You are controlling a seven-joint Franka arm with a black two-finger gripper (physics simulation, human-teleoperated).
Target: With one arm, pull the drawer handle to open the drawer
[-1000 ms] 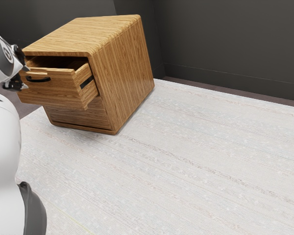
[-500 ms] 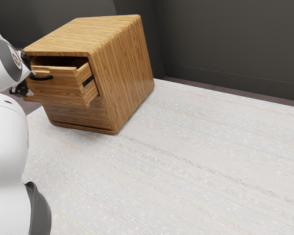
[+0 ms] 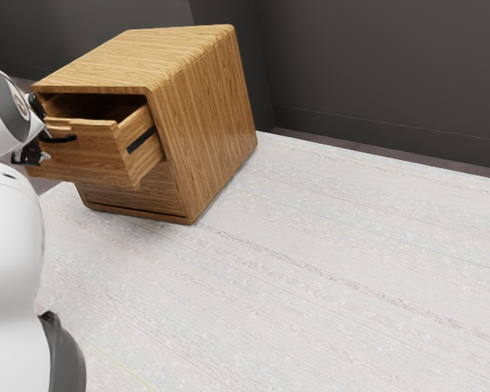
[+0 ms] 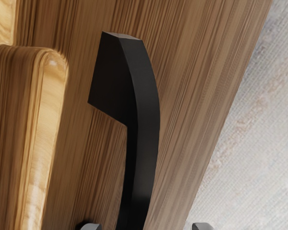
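Drawer (image 3: 94, 151), the top one of the wooden cabinet (image 3: 200, 106) at the exterior view's left, stands partly pulled out, with its black handle (image 3: 59, 139) right at the end effector (image 3: 34, 149). I cannot tell whether the end effector is clamped on the handle, because the arm hides it. A loose hold could let the handle slip free. A skewed pull could jam the drawer or drag the cabinet. No brand, label or writing is readable.

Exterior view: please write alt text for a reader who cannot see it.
A wooden cabinet stands on a pale surface, its top drawer pulled partly open. A white robot arm at the exterior view's left reaches the drawer's black handle.
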